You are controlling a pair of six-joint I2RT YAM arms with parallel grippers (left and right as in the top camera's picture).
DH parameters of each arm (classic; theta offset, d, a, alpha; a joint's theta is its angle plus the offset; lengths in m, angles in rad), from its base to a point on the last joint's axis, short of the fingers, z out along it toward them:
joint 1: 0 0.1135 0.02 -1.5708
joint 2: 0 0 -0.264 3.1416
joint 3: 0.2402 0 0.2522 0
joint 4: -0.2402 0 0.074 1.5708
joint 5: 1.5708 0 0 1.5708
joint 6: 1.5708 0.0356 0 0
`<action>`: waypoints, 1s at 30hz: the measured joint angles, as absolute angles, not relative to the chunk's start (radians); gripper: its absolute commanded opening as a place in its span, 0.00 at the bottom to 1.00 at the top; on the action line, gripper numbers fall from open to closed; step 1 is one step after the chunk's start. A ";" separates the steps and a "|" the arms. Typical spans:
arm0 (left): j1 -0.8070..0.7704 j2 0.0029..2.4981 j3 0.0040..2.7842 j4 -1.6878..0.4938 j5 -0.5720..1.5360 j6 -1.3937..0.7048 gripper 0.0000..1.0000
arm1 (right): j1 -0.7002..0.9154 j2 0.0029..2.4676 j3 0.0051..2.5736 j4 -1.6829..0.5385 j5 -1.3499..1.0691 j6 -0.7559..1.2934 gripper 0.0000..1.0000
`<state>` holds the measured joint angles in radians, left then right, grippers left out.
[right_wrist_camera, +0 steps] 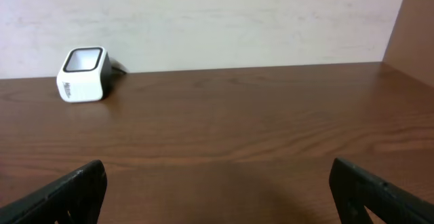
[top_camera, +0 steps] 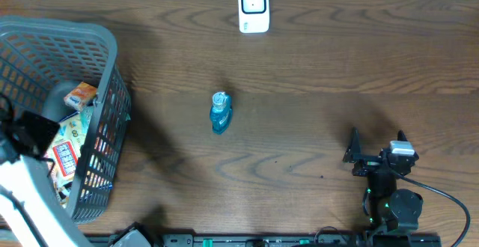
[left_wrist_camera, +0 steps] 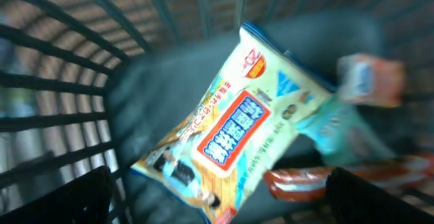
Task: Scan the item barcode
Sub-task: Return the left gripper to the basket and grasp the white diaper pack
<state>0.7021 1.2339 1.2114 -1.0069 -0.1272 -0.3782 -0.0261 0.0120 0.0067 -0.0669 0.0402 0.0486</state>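
Two spread left fingers (left_wrist_camera: 380,197) flank the blurred packet (left_wrist_camera: 234,125), apparently apart.

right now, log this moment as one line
left gripper: open, above snack packet in basket | right gripper: open, empty, well above table | blue bottle: mid-table, untouched | scanner: far edge

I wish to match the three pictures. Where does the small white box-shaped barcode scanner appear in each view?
Overhead: the small white box-shaped barcode scanner is at top centre.
Left wrist: not in it.
Right wrist: far left, in front of the pale wall.
Shared landmark: the brown wooden table, seen in the overhead and right wrist views.
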 measured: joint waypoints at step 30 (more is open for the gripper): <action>0.706 1.625 0.992 -0.633 -0.032 -0.257 0.08 | -0.026 0.012 0.007 -0.067 0.040 0.049 0.99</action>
<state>0.7055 1.6249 0.9924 -0.6334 -0.0319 -0.2569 -0.0261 0.0120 0.0067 -0.0673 0.0402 0.0486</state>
